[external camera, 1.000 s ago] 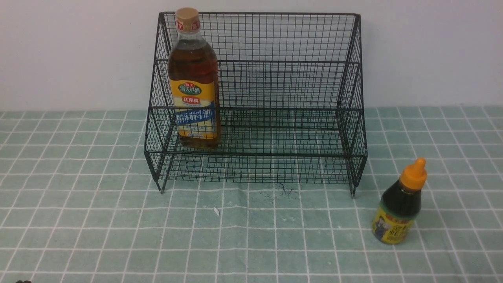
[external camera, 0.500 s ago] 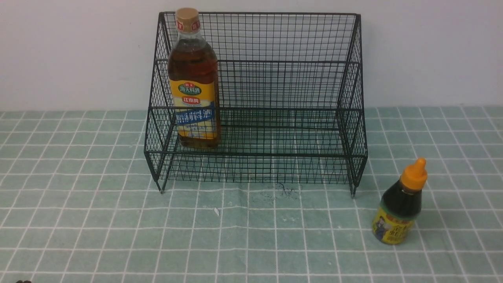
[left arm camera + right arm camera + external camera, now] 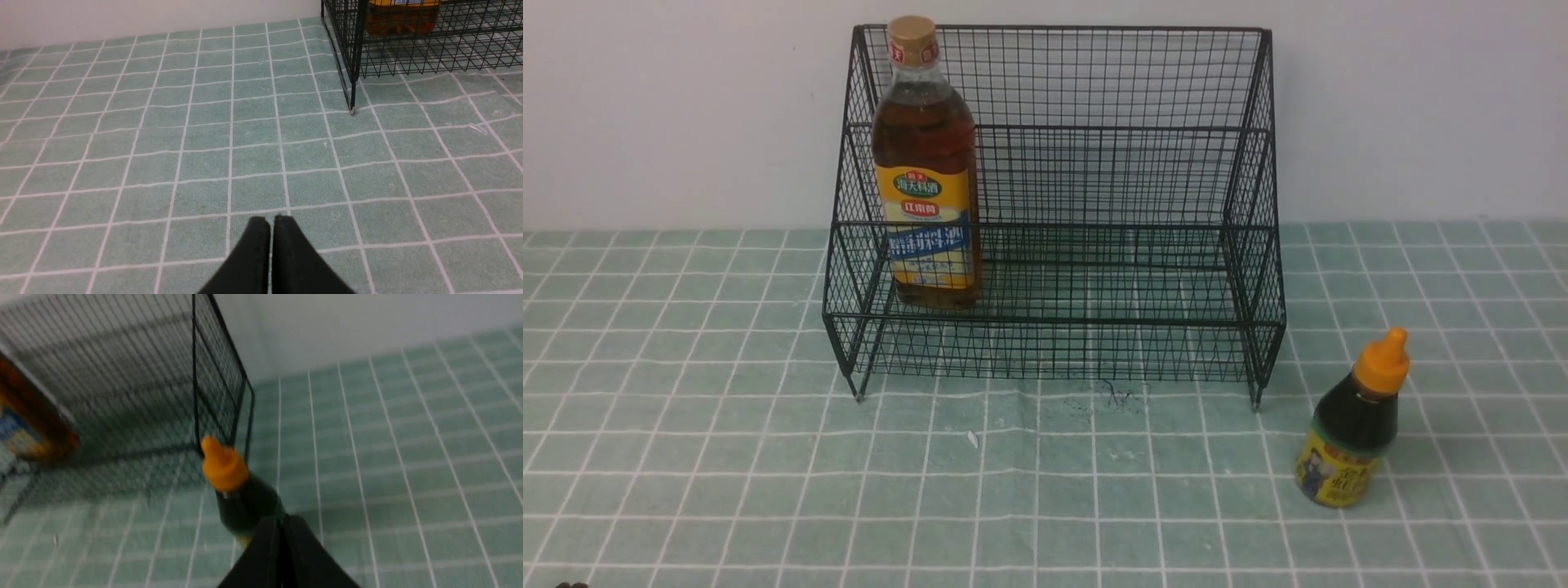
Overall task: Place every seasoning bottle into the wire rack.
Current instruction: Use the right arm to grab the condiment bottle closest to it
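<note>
Right wrist view: blurred rack [image 3: 216, 384], tall bottle [image 3: 34, 424]

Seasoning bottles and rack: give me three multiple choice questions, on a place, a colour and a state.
1. Where does the tall bottle stand? A) inside the wire rack, left end B) outside it, on the right C) on its top tier
2. The small bottle's cap is: A) tan B) orange C) blue
3. The left gripper's jaws are: A) wide open B) shut on a bottle C) shut, empty
Answers: 1 A, its base sits behind the front mesh; 2 B, plainly orange; 3 C, they meet with nothing between.
</note>
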Robot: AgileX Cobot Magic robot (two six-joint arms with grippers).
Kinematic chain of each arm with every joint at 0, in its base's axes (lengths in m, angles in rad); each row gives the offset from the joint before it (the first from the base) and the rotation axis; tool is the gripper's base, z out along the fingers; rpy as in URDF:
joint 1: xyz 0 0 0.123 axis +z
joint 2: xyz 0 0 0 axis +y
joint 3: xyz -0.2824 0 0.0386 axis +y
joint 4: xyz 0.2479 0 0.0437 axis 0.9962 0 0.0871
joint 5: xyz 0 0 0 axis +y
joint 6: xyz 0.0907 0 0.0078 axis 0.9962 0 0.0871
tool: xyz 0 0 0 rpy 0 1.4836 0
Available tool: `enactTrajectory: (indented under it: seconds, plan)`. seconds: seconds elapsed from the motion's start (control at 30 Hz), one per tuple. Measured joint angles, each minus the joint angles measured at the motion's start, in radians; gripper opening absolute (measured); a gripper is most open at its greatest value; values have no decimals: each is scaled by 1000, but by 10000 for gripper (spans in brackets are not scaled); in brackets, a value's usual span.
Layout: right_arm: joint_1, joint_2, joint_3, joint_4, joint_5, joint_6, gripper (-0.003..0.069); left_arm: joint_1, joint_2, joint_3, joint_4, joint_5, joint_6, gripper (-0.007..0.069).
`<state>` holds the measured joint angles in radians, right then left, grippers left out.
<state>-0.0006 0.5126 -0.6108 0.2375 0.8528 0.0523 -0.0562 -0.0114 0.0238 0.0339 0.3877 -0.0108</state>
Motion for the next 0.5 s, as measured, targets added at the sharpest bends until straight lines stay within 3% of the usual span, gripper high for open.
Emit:
enactTrajectory:
  seconds: [0.07, 0.17, 0.33, 0.5]
  plan:
    - [0, 180, -134, 0, 177, -45, -15, 0, 0, 0, 0, 0, 0, -6]
    - [0, 344, -291, -1, 295, -111, -15, 0, 0, 0, 0, 0, 0, -6]
    - [15, 549, -482, 2, 350, -179, -10, 0, 0, 0, 0, 0, 0, -6]
    - [141, 674, -582, -25, 362, -191, 10, 0, 0, 0, 0, 0, 0, -6]
